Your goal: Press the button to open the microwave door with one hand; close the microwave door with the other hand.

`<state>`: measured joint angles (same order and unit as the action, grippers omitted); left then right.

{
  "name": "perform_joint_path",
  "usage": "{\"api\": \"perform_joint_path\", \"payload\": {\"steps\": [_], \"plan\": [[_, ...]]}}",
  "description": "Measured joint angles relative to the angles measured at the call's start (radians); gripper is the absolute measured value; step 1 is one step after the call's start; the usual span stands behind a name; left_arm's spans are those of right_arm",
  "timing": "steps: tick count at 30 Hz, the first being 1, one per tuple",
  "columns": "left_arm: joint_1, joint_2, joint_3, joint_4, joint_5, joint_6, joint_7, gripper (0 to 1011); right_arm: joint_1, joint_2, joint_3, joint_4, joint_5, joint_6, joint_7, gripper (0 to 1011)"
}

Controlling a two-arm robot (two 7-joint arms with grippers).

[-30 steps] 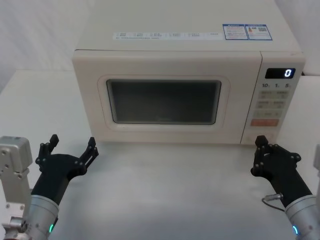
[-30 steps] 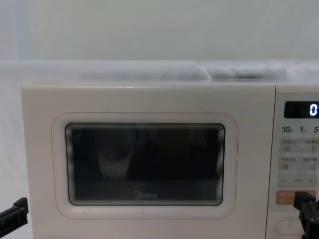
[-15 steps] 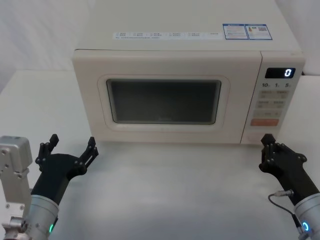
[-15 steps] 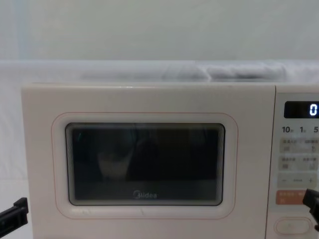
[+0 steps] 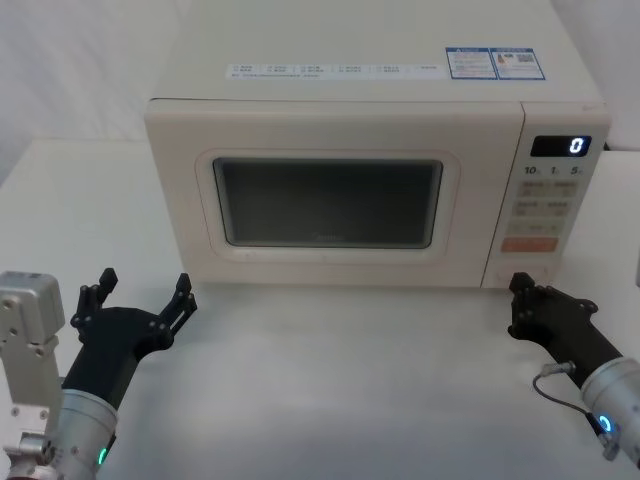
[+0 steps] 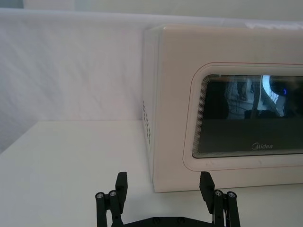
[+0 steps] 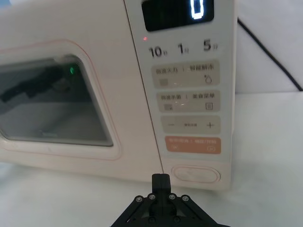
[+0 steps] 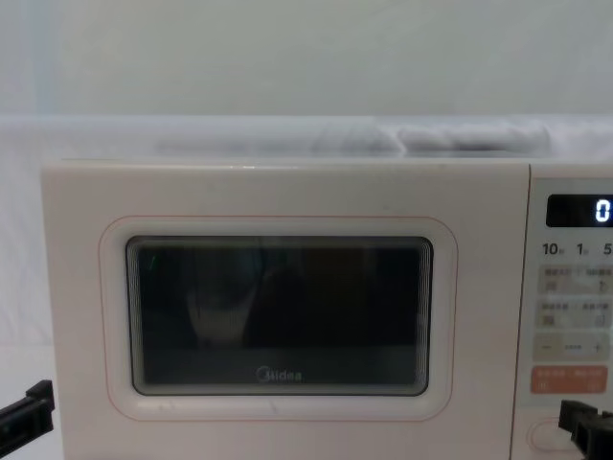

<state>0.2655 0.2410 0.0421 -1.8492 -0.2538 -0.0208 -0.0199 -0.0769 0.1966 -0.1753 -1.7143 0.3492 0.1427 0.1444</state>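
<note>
The cream microwave stands with its door closed, the dark window facing me. On the control panel's lower end sits the wide pill-shaped button, below the orange key. My right gripper is shut, its tip low before the panel and just to the door side of the button; contact cannot be told. It also shows in the head view as the right gripper and at the chest view's lower right as the right gripper, overlapping the button. My left gripper stands open near the door's lower left corner, not touching it.
The microwave rests on a white table with free room in front of it. A black cable runs behind the microwave's right side. The display reads 0. White wall behind.
The right gripper swung out to the right, then came back left and lower, level with the button. The left gripper and the door have not moved.
</note>
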Motion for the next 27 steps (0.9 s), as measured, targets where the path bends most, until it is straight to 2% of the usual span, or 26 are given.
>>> {"api": "perform_joint_path", "payload": {"steps": [6, 9, 10, 21, 27], "plan": [[0.0, 0.0, 0.0, 0.0, 0.0, 0.0, 0.0, 1001, 0.046, -0.002, -0.014, 0.04, -0.028, 0.063, -0.028, 0], [0.0, 0.0, 0.0, 0.0, 0.0, 0.0, 0.0, 1001, 0.052, -0.005, -0.017, 0.046, -0.037, 0.071, -0.036, 0], [0.0, 0.0, 0.0, 0.0, 0.0, 0.0, 0.0, 1001, 0.058, -0.009, -0.02, 0.053, -0.055, 0.078, -0.048, 0], [0.0, 0.0, 0.0, 0.0, 0.0, 0.0, 0.0, 1001, 0.087, -0.026, -0.048, 0.088, -0.174, 0.083, -0.097, 0], [0.0, 0.0, 0.0, 0.0, 0.0, 0.0, 0.0, 1001, 0.104, -0.042, -0.046, 0.115, -0.196, 0.07, -0.093, 0]]}}
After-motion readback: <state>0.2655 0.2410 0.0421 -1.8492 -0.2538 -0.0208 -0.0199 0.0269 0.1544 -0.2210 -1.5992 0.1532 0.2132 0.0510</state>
